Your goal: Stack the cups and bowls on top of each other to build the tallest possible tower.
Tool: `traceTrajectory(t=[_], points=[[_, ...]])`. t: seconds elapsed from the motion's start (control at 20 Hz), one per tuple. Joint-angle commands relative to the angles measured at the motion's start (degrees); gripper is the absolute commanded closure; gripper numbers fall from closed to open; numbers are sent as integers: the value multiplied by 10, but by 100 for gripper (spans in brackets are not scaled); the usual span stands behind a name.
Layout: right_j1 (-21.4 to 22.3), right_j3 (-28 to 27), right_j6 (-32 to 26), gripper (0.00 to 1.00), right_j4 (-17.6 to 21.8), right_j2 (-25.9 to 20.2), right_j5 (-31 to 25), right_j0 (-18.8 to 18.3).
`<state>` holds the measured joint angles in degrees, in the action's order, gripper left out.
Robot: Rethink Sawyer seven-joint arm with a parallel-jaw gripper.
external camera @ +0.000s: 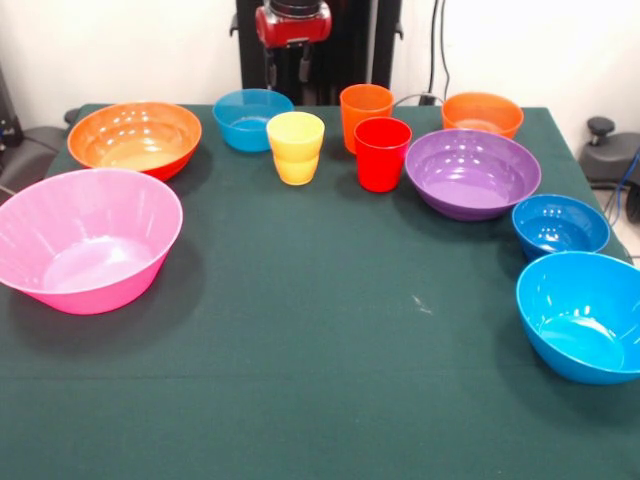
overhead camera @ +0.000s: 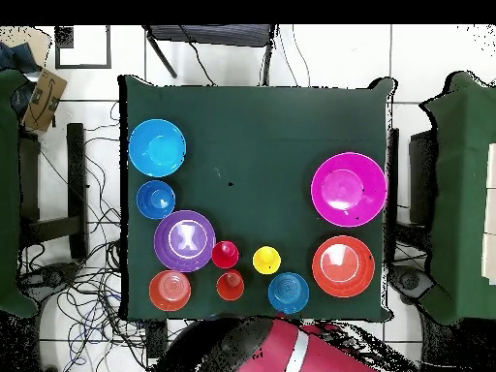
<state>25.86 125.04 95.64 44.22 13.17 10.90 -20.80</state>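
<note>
All cups and bowls stand apart on the green table, none on another. The yellow cup, orange cup and red cup cluster at the far middle. Around them are a small blue bowl, the large orange bowl, the large pink bowl, a small orange bowl, the purple bowl, another small blue bowl and the bright blue bowl. My gripper hangs open and empty behind the table's far edge, above the small blue bowl and yellow cup.
In the overhead view the red arm lies at the table's bottom edge, just below the small blue bowl and orange cup. Other green tables flank both sides, and cables cover the floor.
</note>
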Motion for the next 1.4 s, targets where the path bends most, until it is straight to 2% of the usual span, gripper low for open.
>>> traceTrajectory(t=[0.05,0.3,0.65,0.9,1.15,1.4], points=[[-48,-74,52,0,24,-6,57,-10],[-37,-83,49,0,18,-17,45,-10],[-4,-86,53,0,0,-72,-5,-18],[4,-94,45,0,2,-119,-27,-37],[-3,-112,56,0,-17,-114,-13,-21],[-4,-122,57,0,-18,-126,-18,-27]])
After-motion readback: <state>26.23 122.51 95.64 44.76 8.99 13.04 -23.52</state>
